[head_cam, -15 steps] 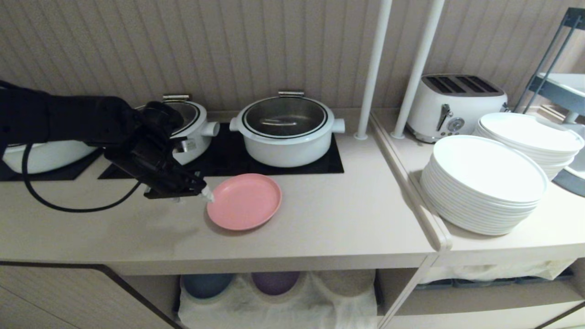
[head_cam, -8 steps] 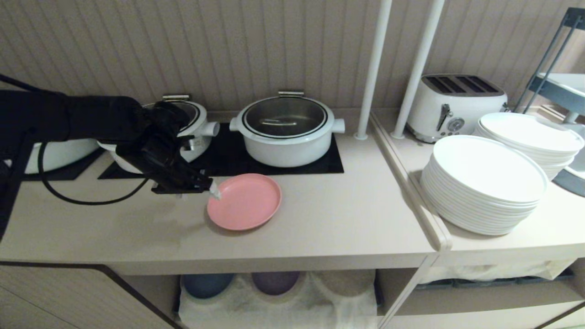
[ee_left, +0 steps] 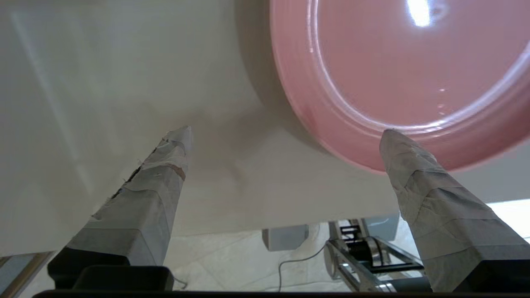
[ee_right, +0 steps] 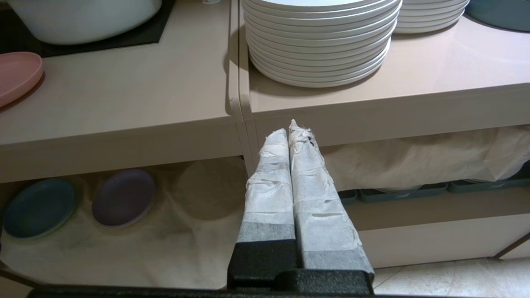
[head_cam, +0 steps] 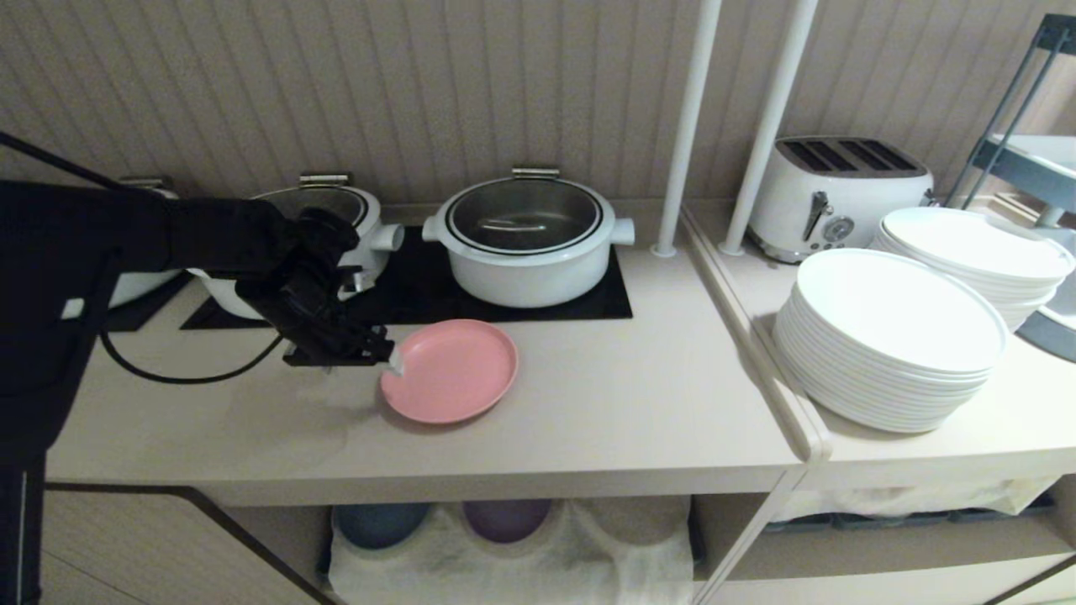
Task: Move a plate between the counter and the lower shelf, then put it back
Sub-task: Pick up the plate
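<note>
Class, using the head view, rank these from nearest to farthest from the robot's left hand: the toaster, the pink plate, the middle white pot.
1. Pink plate, just beside the left hand, on the counter.
2. Middle white pot, behind the plate on the black panel.
3. Toaster, far right, past the poles.

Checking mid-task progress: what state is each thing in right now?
pink plate: flat on the counter, not gripped
left pincer: open, at the plate's rim
right pincer: shut, empty, before the lower shelf
middle pot: lid on
white plates: stacked
</note>
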You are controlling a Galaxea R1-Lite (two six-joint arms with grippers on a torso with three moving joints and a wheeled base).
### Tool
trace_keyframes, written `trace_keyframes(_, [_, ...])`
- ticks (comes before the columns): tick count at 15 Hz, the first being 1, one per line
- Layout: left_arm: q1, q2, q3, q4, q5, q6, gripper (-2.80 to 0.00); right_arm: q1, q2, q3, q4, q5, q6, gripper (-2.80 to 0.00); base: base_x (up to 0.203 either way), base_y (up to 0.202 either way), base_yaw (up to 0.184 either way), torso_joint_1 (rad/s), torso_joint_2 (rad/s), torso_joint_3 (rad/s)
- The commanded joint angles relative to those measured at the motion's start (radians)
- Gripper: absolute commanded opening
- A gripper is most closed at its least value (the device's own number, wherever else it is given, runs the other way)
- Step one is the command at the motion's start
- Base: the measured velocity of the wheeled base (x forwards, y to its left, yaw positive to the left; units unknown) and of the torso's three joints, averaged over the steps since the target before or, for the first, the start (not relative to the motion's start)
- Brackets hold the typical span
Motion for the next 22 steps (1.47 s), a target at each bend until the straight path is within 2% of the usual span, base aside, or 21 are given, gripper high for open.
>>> trace_keyframes(1, [0.0, 0.031, -0.005, 0.0, 0.002, 0.001, 0.0, 0.0, 0.002, 0.0, 0.0, 0.0, 0.0, -2.8, 0.0, 0.0, 0.0, 0.0, 0.0, 0.0])
trace_keyframes(6, [-0.011, 0.072, -0.043, 0.0, 0.004, -0.001, 0.0, 0.0, 0.002, 0.0, 0.0, 0.0, 0.0, -2.8, 0.0, 0.0, 0.0, 0.0, 0.0, 0.0])
trace_keyframes(10, [-0.013, 0.104, -0.054, -0.002, 0.044, -0.003, 0.0, 0.0, 0.002, 0.0, -0.001, 0.0, 0.0, -2.8, 0.0, 0.0, 0.0, 0.0, 0.0, 0.0])
trace_keyframes(15, [-0.031, 0.133, -0.081, -0.003, 0.048, -0.011, 0.0, 0.0, 0.002, 0.0, 0.0, 0.0, 0.0, -2.8, 0.0, 0.0, 0.0, 0.0, 0.0, 0.0])
trace_keyframes(19, [-0.064, 0.165, -0.134, -0.002, 0.048, -0.057, 0.0, 0.0, 0.002, 0.0, -0.001, 0.0, 0.0, -2.8, 0.0, 0.0, 0.0, 0.0, 0.0, 0.0])
trace_keyframes(22, [-0.063, 0.194, -0.182, 0.0, 0.051, -0.059, 0.0, 0.0, 0.002, 0.0, 0.0, 0.0, 0.0, -2.8, 0.0, 0.0, 0.0, 0.0, 0.0, 0.0])
